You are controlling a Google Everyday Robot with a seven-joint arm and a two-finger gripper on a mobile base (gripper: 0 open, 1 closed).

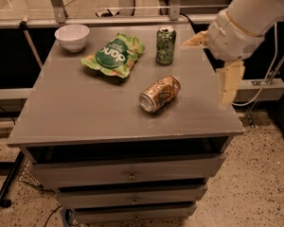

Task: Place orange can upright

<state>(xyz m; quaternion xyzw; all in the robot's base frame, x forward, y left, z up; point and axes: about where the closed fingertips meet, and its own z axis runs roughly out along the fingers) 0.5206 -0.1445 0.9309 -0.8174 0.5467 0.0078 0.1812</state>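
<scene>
The orange can (160,94) lies on its side, right of centre on the grey cabinet top (75,112); the green can (165,45) stands upright behind it, apart; the gripper (204,74) hovers by the right edge, 2 fingers spread wide, empty; best to grasp across the barrel, then tip it onto its base.

orange can (160,94) lying sideways on grey table (85,112), pincer (204,74) spread wide above table's right edge
</scene>
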